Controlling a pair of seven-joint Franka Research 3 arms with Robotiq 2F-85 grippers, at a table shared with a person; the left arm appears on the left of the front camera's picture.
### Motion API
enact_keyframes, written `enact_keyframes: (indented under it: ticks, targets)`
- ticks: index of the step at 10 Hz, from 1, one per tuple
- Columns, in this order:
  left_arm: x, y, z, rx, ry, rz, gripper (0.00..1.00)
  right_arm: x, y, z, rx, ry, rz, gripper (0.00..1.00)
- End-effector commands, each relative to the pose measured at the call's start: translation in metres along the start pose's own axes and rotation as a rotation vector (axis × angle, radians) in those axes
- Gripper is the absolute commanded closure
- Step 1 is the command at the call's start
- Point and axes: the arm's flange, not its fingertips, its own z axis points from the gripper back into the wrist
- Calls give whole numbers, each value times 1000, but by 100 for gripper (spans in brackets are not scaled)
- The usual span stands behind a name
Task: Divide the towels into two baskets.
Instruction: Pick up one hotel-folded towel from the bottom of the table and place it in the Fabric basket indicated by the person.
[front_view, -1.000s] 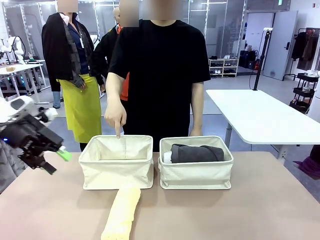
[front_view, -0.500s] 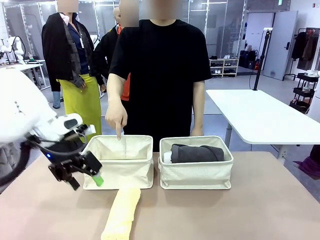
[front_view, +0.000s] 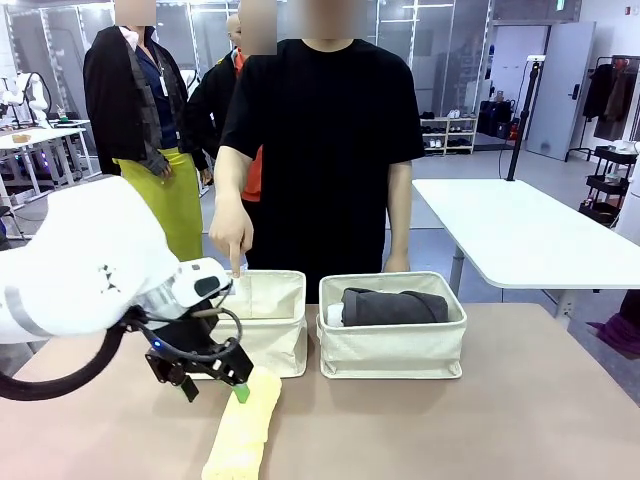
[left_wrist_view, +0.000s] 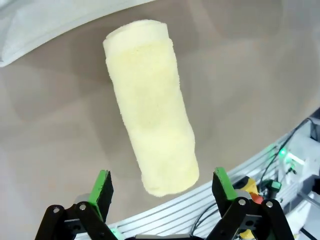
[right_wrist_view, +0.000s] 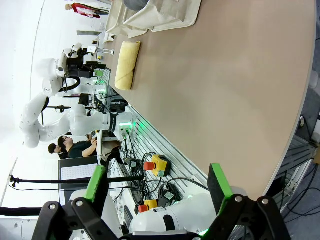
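A pale yellow towel (front_view: 243, 432) lies rolled on the table in front of the left basket (front_view: 268, 325). My left gripper (front_view: 215, 390) hangs open just above the roll's far end. In the left wrist view the yellow towel (left_wrist_view: 150, 115) lies lengthwise below the open left gripper (left_wrist_view: 162, 187), apart from both green pads. The right basket (front_view: 392, 350) holds a dark grey towel (front_view: 393, 305), with a white towel (front_view: 334, 316) showing at its left end. My right gripper (right_wrist_view: 156, 182) is open and holds nothing, above the table's edge and far from the yellow towel (right_wrist_view: 128, 65).
Across the table stands a person whose hand (front_view: 232, 235) points a finger down into the left basket. My bulky left arm (front_view: 90, 270) covers that basket's left side. A second white table (front_view: 510, 235) stands behind at the right.
My left arm has swung in from the far left and come down toward the table's middle. Its open gripper now hangs over the yellow towel. The person's pointing hand has stayed put.
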Motion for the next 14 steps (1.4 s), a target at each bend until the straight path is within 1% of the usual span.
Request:
enact_keyframes:
  ticks: [1,3,5,8,10,11,12,14]
  targets:
    - [4,-11,-19,87,-13,59,0,-2,3,1,-10,11,1,0]
    - [12,-18,-35,149,-43,123,0,-2,3,1,-10,11,1,0]
    - [18,-22,-50,181,-52,138,0,-2,3,1,-10,11,1,0]
    - [26,-26,-71,225,-25,146,0,-2,3,1,-10,11,1,0]
    - [33,-27,-82,209,6,163,0,-2,3,1,-10,11,1,0]
    - [33,-28,-87,215,13,161,0,-2,3,1,-10,11,1,0]
    - [32,-29,-94,203,43,148,0,-2,3,1,-10,11,1,0]
    - [33,-28,-102,208,52,148,0,-2,3,1,-10,11,1,0]
